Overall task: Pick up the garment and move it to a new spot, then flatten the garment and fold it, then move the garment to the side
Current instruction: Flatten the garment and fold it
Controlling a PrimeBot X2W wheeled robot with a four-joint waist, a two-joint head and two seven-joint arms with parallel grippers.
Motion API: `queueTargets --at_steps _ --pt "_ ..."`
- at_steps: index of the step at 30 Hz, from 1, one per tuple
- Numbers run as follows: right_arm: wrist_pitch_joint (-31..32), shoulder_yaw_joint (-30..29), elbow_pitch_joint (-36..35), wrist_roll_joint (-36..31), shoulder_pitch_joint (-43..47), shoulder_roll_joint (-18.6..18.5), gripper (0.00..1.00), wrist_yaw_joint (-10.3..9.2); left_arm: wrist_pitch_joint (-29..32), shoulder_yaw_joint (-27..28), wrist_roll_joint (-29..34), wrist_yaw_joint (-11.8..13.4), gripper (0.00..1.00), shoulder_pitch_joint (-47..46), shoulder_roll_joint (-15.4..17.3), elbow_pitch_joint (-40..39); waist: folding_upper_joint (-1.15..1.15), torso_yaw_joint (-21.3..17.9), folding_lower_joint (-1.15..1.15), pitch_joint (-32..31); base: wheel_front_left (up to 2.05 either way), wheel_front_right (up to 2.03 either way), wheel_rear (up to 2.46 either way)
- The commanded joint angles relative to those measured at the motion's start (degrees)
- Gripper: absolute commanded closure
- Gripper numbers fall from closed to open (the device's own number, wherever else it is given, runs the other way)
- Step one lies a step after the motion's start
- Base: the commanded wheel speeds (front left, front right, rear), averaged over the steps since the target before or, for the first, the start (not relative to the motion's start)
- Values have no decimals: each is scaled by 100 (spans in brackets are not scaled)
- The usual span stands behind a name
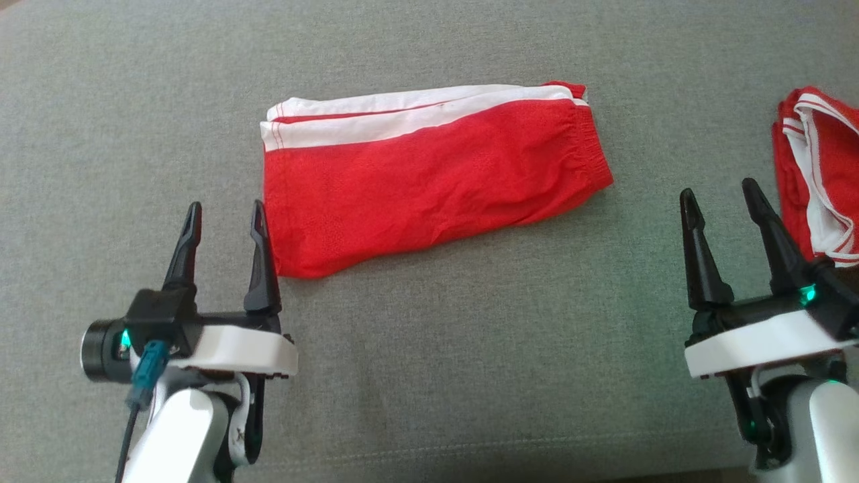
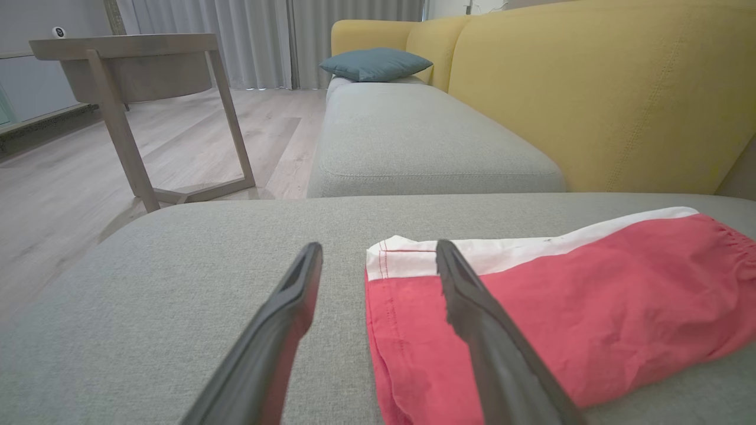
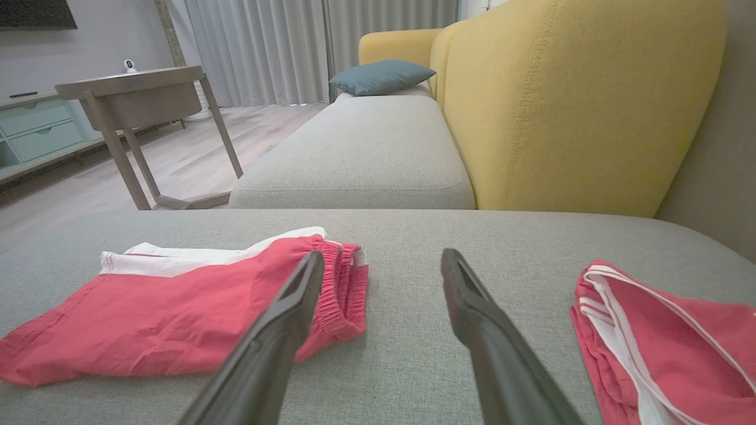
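The red shorts [image 1: 429, 181] lay folded in the middle of the grey sofa seat [image 1: 470, 349]. Their long side ran from left to right in the head view, tipped up a little at the right. The stretchy, bunched waist pointed right and the leg ends pointed left. A white stripe ran along the far edge. The cloth looked thin and soft, with small wrinkles. The near edge was rounded at the lower left corner.

The left gripper [image 1: 225, 208] had its two dark, pointy fingers apart and held nothing. Its inner finger was right by the leg end of the shorts; I could not tell if it touched.

The right gripper [image 1: 717, 189] also had its fingers apart and held nothing. It was over bare seat, between the shorts and another red and white garment [image 1: 822, 168] bunched at the right edge.

The seat was flat, woven and a bit rough. There was lots of bare seat near the robot and to the left of the shorts. Behind the seat stood a yellow back cushion [image 2: 590, 88].
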Motion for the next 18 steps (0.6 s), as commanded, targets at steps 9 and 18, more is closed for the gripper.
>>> queueTargets --at_steps 9,18 --pt "77 -3 -98 -20 -134 -117 0 37 -62 146 159 10 0 -290 115 -237 0 115 0 177 0 0 0" --pt "212 395 715 169 -1003 -451 0 37 -72 -8 214 -130 0 -691 -97 -211 0 530 0 614 0 0 0"
